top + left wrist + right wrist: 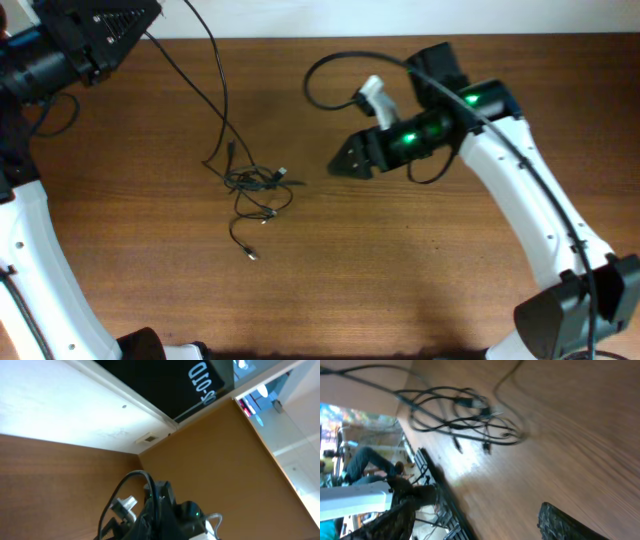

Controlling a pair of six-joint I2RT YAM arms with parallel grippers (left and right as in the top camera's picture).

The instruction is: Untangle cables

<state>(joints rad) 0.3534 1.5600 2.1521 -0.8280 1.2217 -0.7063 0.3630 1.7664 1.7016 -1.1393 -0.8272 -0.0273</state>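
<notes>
Black ribbed fingers (565,525) of the right pincer (338,166) are shown spread wide in the wrist view, with nothing between them: the pincer is released. It is held well above the counter (450,280) and aimed at the cables (255,188), near them but apart. This is judged to be a stance for taking a strand from the side.

The left pincer (135,25) is clenched and raised at the far left corner. Two thin cords are seen running from the knot up toward it, but whether either cord is pinched cannot be told. If it is, the strand is probably held lifted so that loops can be drawn off it.

The cables are found in a loose knot on the counter between the two arms, with small plug ends trailing toward the near edge.

The counter is surfaced in brown, matt wood grain. A white wall (400,15) is met at its far edge. A wooden panel (225,460) and a dark sign (165,385) are shown in the left wrist view.
</notes>
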